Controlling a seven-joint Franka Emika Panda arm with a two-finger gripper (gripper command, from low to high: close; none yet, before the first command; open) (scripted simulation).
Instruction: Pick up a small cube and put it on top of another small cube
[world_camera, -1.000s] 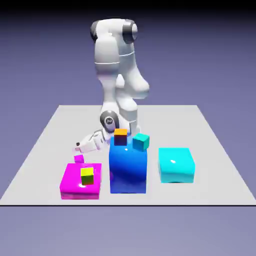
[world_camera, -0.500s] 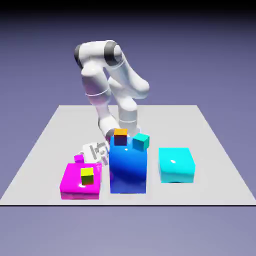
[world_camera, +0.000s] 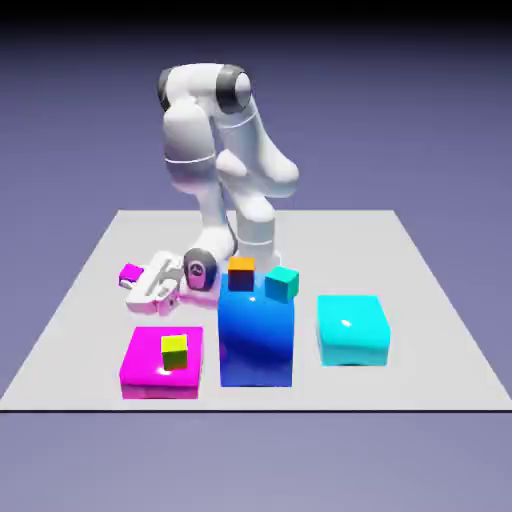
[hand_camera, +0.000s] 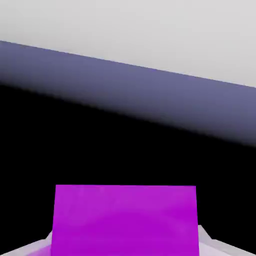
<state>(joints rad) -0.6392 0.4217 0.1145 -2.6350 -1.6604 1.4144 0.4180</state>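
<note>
Hand (world_camera: 137, 283) now closed on pink cube (world_camera: 131, 272), shifted to left of frame; likely lifted, hard to tell. Grasp seemingly done, stacking remains.

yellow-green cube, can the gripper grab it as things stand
Probably not yet: the gripper is closed on the small magenta cube. Nothing sits on the yellow-green cube, so its top looks free.

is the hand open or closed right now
Closed on the small magenta cube: it fills the space between both fingertips.
</note>
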